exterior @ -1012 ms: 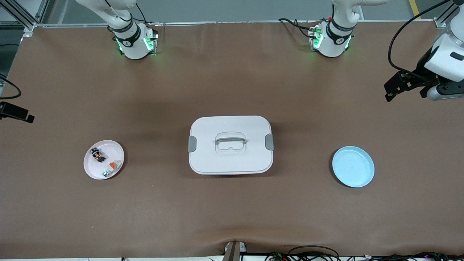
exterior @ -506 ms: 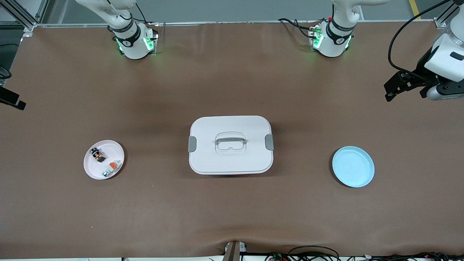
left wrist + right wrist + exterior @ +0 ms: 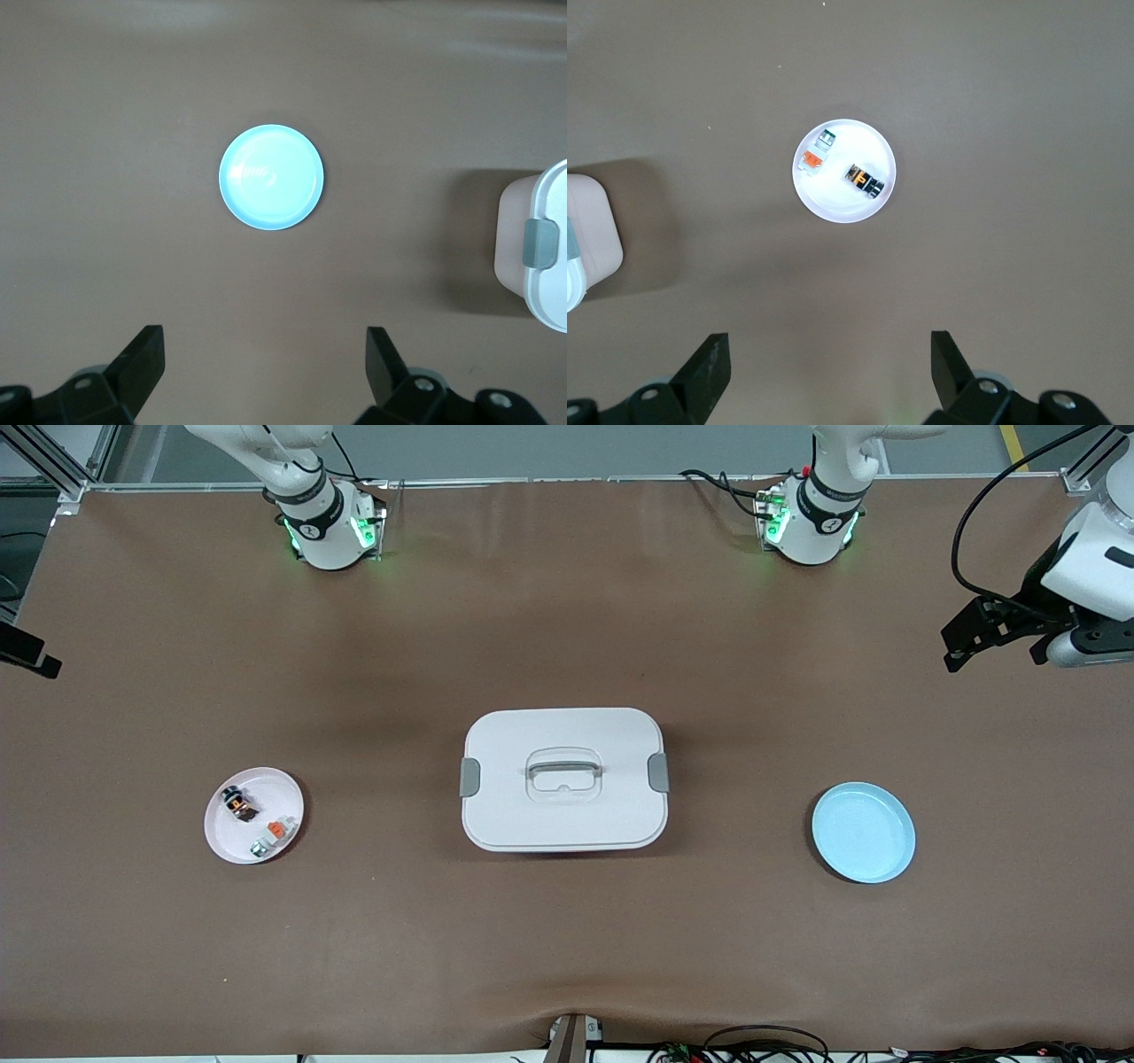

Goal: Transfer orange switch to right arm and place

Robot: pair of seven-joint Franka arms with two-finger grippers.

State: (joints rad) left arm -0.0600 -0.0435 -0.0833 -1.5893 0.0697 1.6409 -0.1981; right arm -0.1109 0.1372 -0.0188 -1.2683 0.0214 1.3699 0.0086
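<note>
Right wrist view: the tiny black cylindrical orange switch (image 3: 862, 178) lies in the round white plate (image 3: 833, 205), well ahead of the right gripper (image 3: 830, 372), whose 2 fingers are spread wide and empty. Descend centred, straddling only it, clear of the whitish-grey part (image 3: 816, 153). The left gripper (image 3: 266, 374), equally wide and empty, waits above the brown table (image 3: 106, 221) near the round light-blue plate (image 3: 271, 176).

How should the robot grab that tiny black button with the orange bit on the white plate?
Probably from straight above. The orange switch lies on its side in the white plate, so the fingers should pinch across its narrow round body, not end to end. The whitish-grey part lies apart from it, leaving room. Both the right gripper and left gripper are open, high over the table.
</note>
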